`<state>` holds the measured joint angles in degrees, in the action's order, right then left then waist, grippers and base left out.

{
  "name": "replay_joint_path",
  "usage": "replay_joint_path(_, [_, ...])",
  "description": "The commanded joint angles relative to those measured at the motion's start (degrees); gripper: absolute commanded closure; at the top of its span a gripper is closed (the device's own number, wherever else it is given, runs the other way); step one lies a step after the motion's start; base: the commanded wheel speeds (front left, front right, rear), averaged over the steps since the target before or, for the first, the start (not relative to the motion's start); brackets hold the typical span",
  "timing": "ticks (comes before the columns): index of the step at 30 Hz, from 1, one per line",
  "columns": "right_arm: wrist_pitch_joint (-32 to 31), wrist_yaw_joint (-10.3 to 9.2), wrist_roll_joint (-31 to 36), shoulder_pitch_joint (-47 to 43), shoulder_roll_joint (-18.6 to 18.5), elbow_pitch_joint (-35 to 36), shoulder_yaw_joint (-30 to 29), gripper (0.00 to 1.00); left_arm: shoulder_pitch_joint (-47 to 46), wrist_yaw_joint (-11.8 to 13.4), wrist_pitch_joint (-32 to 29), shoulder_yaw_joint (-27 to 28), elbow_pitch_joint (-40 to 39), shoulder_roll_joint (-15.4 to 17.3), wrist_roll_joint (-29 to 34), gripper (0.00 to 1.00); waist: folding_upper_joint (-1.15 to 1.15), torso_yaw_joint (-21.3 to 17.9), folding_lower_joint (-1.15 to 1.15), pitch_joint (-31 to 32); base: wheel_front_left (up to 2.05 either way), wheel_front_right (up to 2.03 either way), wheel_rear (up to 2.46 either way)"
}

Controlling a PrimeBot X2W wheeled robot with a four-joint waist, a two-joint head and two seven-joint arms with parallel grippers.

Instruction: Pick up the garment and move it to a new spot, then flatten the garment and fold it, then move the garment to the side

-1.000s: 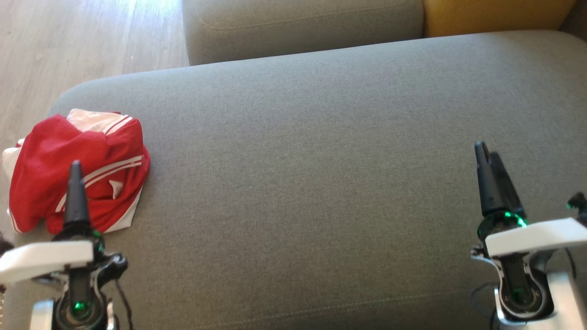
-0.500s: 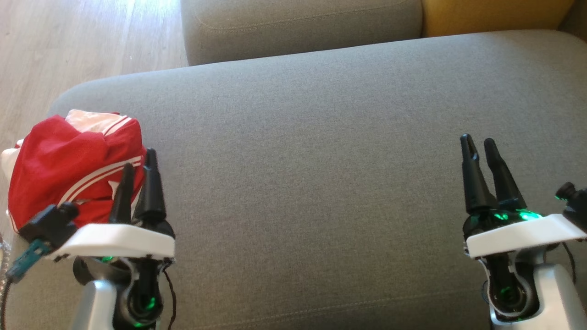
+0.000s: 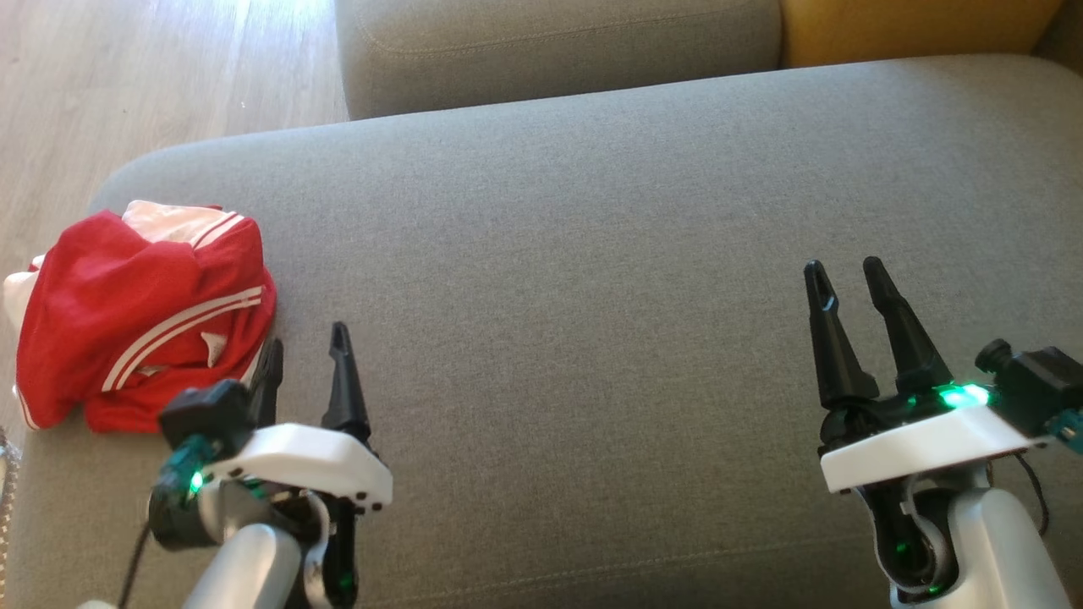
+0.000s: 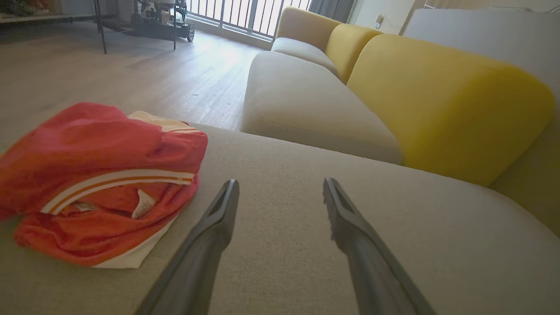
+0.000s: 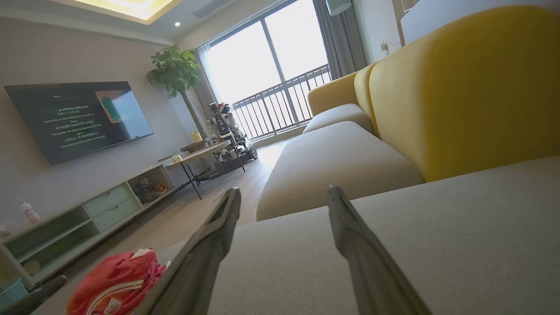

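Wide grey seat (image 3: 592,254), bare fabric over most of its top. Beyond the seat's far left corner, pale wood floor (image 3: 127,76). Past the seat's far edge, a second grey cushion (image 3: 550,42); also past that edge, toward the seat's right, a yellow back (image 3: 914,30).

Red garment (image 3: 135,313) with white stripes, crumpled in a heap at the seat's left end, one pale edge reaching the seat's left rim.

Left gripper (image 3: 305,338) over the seat's near left part, just beside the garment's right edge and clear of it. Fingers spread wide, nothing between them, tips pointing toward the seat's far edge.

Right gripper (image 3: 843,267) over the seat's near right part, well apart from the garment. Fingers likewise parted wide and empty, bare fabric below.
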<state>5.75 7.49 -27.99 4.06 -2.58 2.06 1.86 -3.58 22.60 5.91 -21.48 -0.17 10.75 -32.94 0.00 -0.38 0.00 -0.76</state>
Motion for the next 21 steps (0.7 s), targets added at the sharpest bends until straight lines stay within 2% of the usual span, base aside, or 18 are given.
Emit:
replay_joint_path(1, [1.06,0.01,3.16,1.55,-0.34,2.39,0.93,0.00,-4.58,2.13,0.98,-0.69,-2.06,2.11,2.92,0.00,0.00,-0.01,0.00,-0.03,0.00,0.00,0.00])
replay_joint_path(13, [3.25,0.00,13.08,0.88,-0.26,3.54,-0.18,0.00,-9.19,15.00,3.15,-13.59,-2.47,7.28,9.55,0.00,0.00,-0.02,0.00,-0.11,0.00,0.00,0.00])
replay_joint_path(21, [4.61,0.00,17.96,0.88,-0.27,4.98,0.54,0.00,-10.29,17.62,4.50,-17.15,-3.59,8.46,11.49,0.00,0.00,0.03,0.00,-0.24,0.00,0.00,0.00])
